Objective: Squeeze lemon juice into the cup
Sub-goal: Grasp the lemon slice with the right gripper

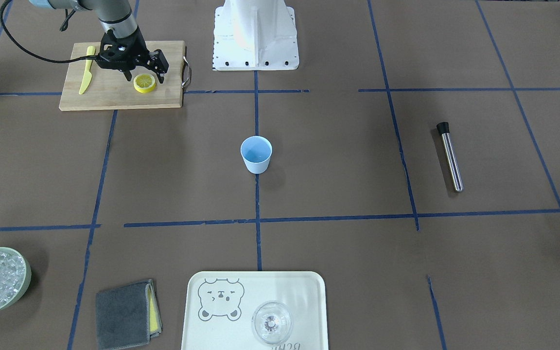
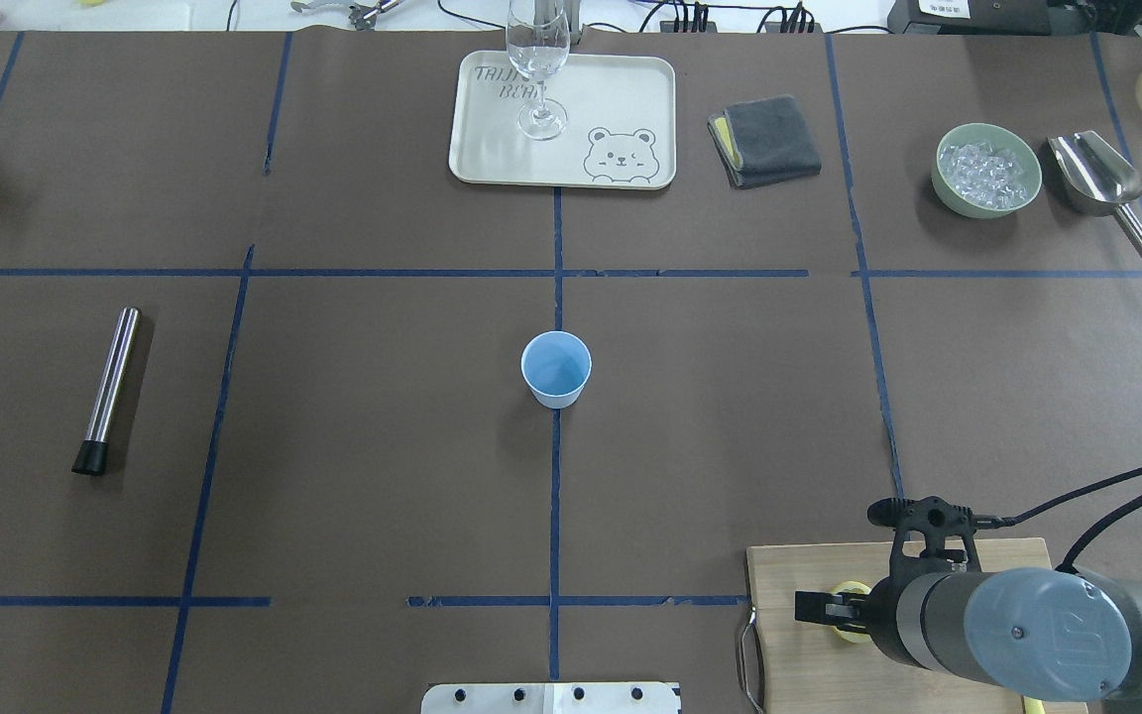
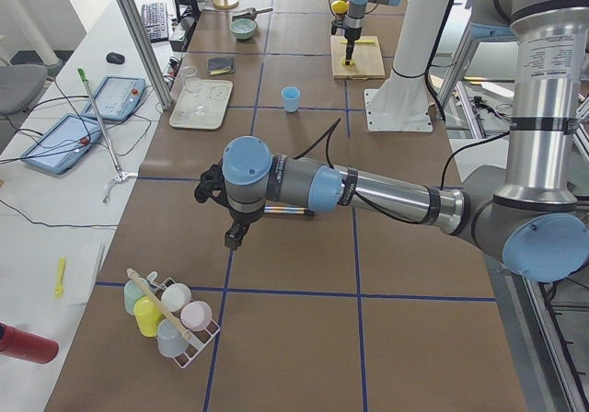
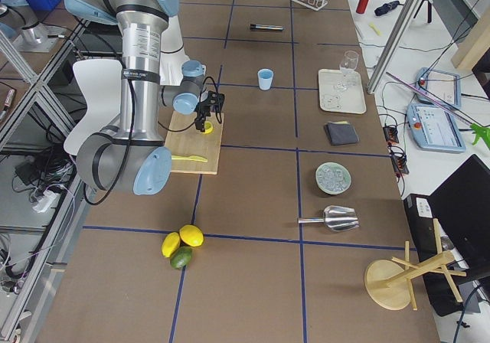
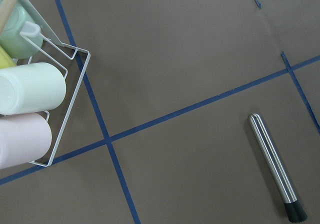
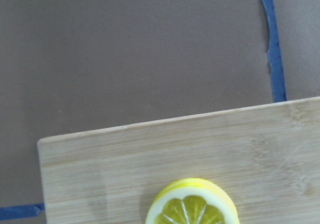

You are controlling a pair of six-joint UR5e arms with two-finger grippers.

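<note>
1. Straddling the lemon (image 1: 144,83), the right gripper (image 1: 144,77) hangs with its fingers spread wide. In the front-facing view one tip is at the slice's 9 o'clock and the other at its 3 o'clock. Whether either tip touches the rind cannot be told.
2. The slice lies flat on the cutting board (image 1: 114,97), with the yellow knife (image 1: 86,69) at its 9 o'clock. The cup (image 1: 256,154) is well apart at its 4 o'clock.
3. The right arm enters that view from 11 o'clock, its wrist turned down over the board.
4. The left arm, the near one in the left-side view, stretches level across the table. The left gripper (image 3: 235,235) points down over brown paper, and how far its fingers are spread cannot be told.
5. A rack of pastel cups (image 3: 189,343) sits at that gripper's 7 o'clock, the cups lying on their sides.
6. In the front-facing view the green bowl (image 1: 26,274), at the cup's 8 o'clock, is heaped with ice.
7. The tray (image 1: 309,301), at the cup's 6 o'clock, carries a clear glass (image 1: 271,322).
8. The cup stands upright, showing its blue inside.
</note>
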